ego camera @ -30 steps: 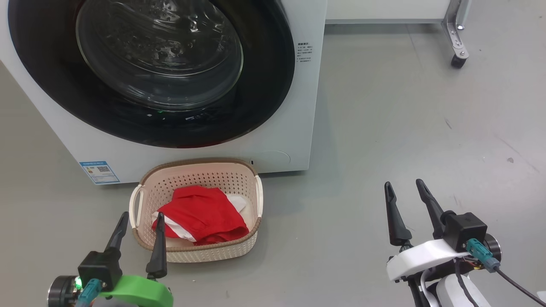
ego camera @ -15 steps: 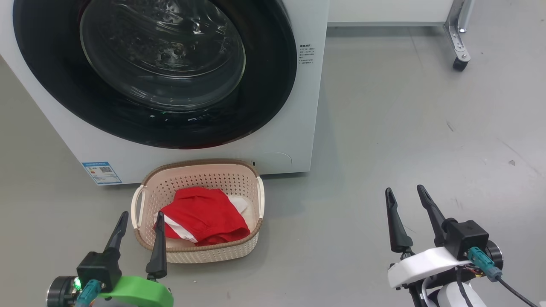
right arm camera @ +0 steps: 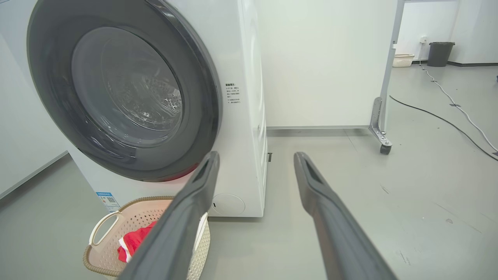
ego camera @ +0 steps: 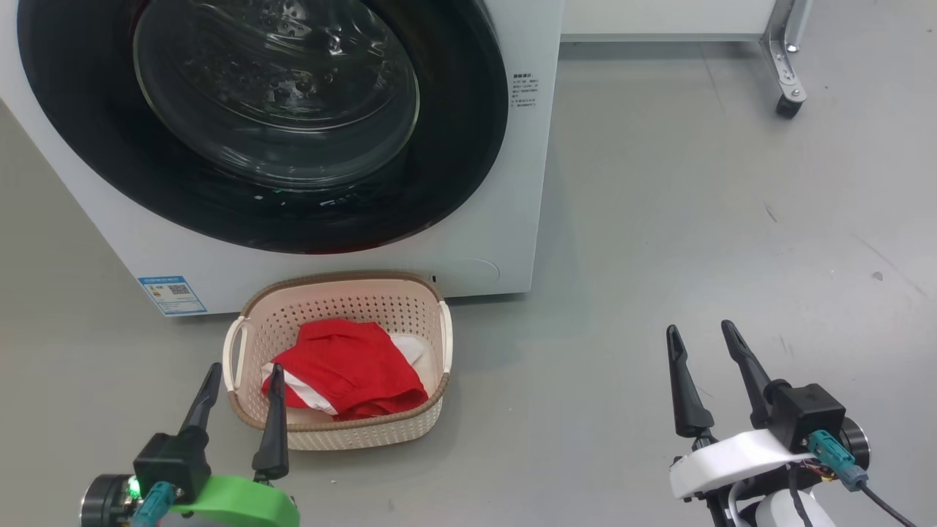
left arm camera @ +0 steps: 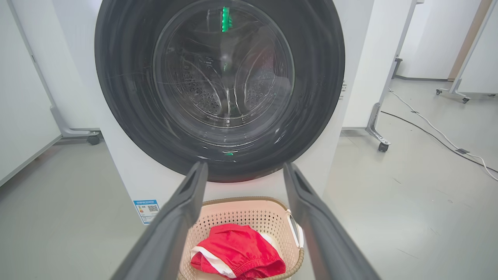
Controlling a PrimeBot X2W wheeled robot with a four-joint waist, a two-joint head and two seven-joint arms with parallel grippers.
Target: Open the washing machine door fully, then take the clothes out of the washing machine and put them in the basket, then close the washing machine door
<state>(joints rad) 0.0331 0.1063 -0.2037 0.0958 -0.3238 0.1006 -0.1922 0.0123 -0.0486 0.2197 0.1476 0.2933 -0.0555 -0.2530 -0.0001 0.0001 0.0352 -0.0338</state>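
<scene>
The washing machine fills the upper left of the head view, its black-rimmed door shut flat against the front; the glass bowl shows the steel drum behind it. On the floor just before the machine stands the cream basket, holding the red clothes with white trim. My left gripper is open and empty, low at the basket's near left corner. Far to the right, over bare floor, my right gripper is open and empty too.
A white panel on a metal leg with a caster stands behind and to the right of the machine. A cable runs across the floor at the far right. A dark bin sits far back.
The right gripper has sunk slightly lower and toward me in the head view. The picture wobbled a little; the basket, the clothes and the shut door stay as they were.
</scene>
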